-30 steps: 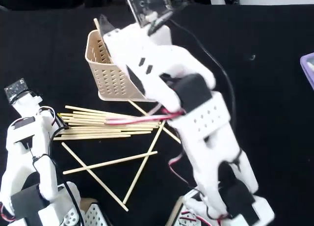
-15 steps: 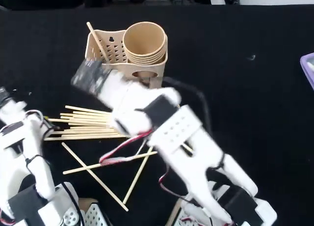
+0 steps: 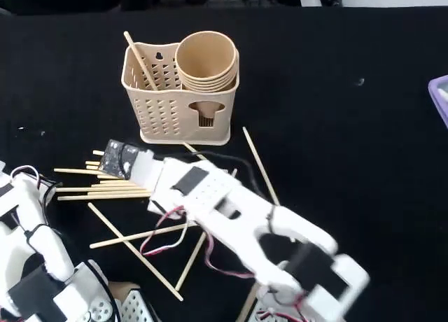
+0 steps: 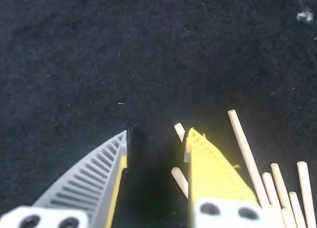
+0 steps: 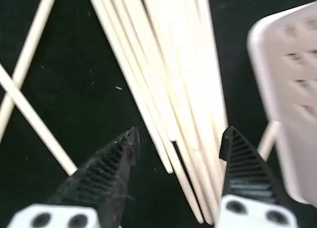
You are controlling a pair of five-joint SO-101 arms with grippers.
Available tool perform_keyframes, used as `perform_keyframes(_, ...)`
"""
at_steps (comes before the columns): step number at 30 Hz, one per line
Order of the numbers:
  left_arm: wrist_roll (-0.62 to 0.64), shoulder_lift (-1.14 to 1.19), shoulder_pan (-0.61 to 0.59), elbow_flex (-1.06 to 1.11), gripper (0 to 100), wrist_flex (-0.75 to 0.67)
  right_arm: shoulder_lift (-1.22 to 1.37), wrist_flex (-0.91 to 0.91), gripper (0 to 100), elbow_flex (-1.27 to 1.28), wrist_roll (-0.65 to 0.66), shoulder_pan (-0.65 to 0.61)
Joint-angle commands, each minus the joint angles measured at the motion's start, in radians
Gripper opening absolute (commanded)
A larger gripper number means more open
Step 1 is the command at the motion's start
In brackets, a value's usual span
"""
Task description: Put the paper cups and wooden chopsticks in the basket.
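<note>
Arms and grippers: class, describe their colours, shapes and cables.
Both arms are white with black motor blocks. The right arm has a perforated plate and loose red, white and black cables; the left arm, thin black cables. The left gripper has one grey ribbed finger and one yellow, both pointed; the right gripper has two black ribbed ones. Both bases are white with screw holes.

Matt black cloth over the bench [image 3: 364, 196], slightly fuzzy, flecked with lint. Smooth perforated plastic for the basket [image 3: 164, 112] — plain matt paper for the cups [image 3: 206, 56]. Bare pale wood, unvarnished, in the chopsticks [image 5: 163, 64]. Ribbed matt plastic on the left claw [image 4: 157, 134] and the right claw [image 5: 181, 132].
</note>
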Motion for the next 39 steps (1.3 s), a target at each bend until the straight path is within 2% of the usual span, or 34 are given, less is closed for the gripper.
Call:
perform_keyframes(1,0.009,-0.018,0.008,-0.031,19,-0.014,0.093,-0.026,27.2,-0.131,0.011,-0.005)
perform_keyframes(9,0.009,-0.021,0.01,-0.031,19,-0.014,0.254,-0.026,26.2,-0.217,0.06,0.015)
perform_keyframes(11,0.009,-0.023,0.008,-0.031,19,-0.014,0.268,-0.026,20.4,-0.217,0.06,0.025)
perform_keyframes(15,0.009,-0.023,0.008,-0.031,19,-0.014,0.243,0.018,0.4,-0.209,0.06,0.038)
perform_keyframes(17,0.009,-0.025,0.008,-0.031,19,-0.014,0.202,0.072,2.9,-0.199,0.06,0.038)
perform_keyframes(25,0.009,-0.025,0.008,-0.031,19,-0.014,-0.064,0.233,1.1,-0.05,0.06,0.064)
perform_keyframes(31,0.009,-0.025,0.008,-0.033,19,-0.015,-0.269,0.264,1.1,0.125,0.083,0.212)
perform_keyframes(39,0.009,-0.025,0.008,-0.033,19,-0.015,-0.383,0.265,1.1,0.325,0.382,0.48)
